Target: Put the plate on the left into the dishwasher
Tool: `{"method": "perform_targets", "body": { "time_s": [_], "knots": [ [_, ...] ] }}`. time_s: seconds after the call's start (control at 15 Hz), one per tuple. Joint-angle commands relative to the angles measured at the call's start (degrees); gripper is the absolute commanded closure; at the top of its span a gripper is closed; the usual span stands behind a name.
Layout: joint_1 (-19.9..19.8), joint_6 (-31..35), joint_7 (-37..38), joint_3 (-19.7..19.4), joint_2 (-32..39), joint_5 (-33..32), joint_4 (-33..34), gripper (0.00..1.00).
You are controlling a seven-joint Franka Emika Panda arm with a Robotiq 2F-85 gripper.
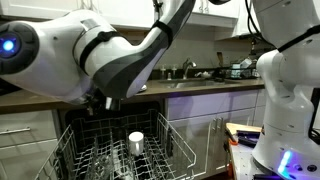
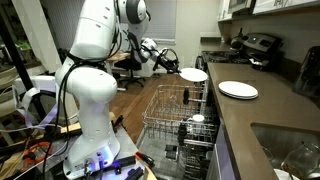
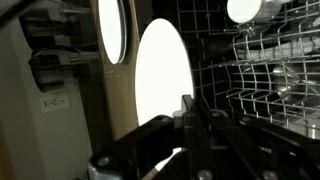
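So the biggest thing here is the Panda arm (image 2: 95, 60), stretched out sideways over the open dishwasher (image 2: 180, 125) toward the end of the counter (image 2: 262, 118). The dishwasher's wire rack (image 1: 105, 150) is pulled all the way out. My guess is that's so a plate can be dropped straight down between the tines without reaching into the dark interior.

There are three white plates. The plate (image 2: 193, 74) the task wants is held in the gripper just past the counter's end, above the rack. It's lifted, not resting on the counter. The other two lie stacked flat further along the counter, well clear of the action. In the wrist view they show up as tall ovals, the plate (image 3: 163, 75) close in and the other two (image 3: 112, 30) behind it.

There's one white cup (image 1: 136, 141) standing in the rack, so that slot is taken.

The gripper (image 3: 188, 115) comes in level at the plate's rim, which makes sense because the edge is the only thing to pinch on a flat plate. The fingers look close together at the rim, and they're actually clamped on it.
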Motion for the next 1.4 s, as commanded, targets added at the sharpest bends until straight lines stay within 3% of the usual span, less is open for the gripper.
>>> {"method": "perform_targets", "body": {
  "time_s": [0.0, 0.47, 0.8, 0.87, 1.33],
  "knots": [
    [-1.23, 3.46, -1.58, 1.26, -6.89, 2.81, -6.62, 0.95],
    [-4.43, 16.61, -5.04, 0.96, -15.21, 6.26, -16.20, 0.95],
    [-9.26, 31.66, -16.47, -1.19, -16.73, 10.78, -19.56, 0.95],
    [-6.92, 28.07, -10.81, -1.38, -14.48, 8.78, -17.91, 0.95],
    [-8.16, 31.10, -14.19, -2.11, -14.56, 9.77, -18.52, 0.95]
  ]
}}
